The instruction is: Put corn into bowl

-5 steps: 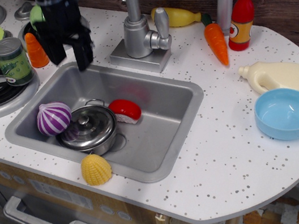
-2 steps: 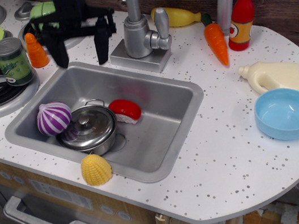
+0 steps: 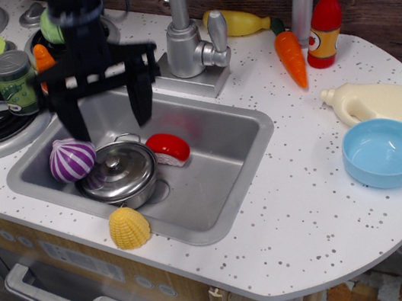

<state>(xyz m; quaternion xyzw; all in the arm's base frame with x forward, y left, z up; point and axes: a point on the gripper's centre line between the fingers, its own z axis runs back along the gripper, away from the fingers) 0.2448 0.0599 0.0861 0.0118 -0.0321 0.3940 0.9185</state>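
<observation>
The corn [image 3: 129,227] is a stubby yellow bumpy cob standing on the sink's front rim. The light-blue bowl [image 3: 384,152] sits empty on the counter at the far right. My black gripper [image 3: 108,125] hangs over the sink's back left part, above the steel pot, with its two fingers spread wide and nothing between them. It is well above and behind the corn and far left of the bowl.
In the sink [image 3: 219,164] lie a lidded steel pot [image 3: 119,173], a purple onion [image 3: 72,158] and a red toy [image 3: 168,148]. A faucet [image 3: 186,41], carrot [image 3: 291,58], red bottle [image 3: 324,20] and cream bottle [image 3: 371,102] stand behind. A can [image 3: 16,81] sits on the stove at left.
My gripper has opened wide, turned, and come down and forward from the sink's back rim to over the basin. The corn and bowl have not moved.
</observation>
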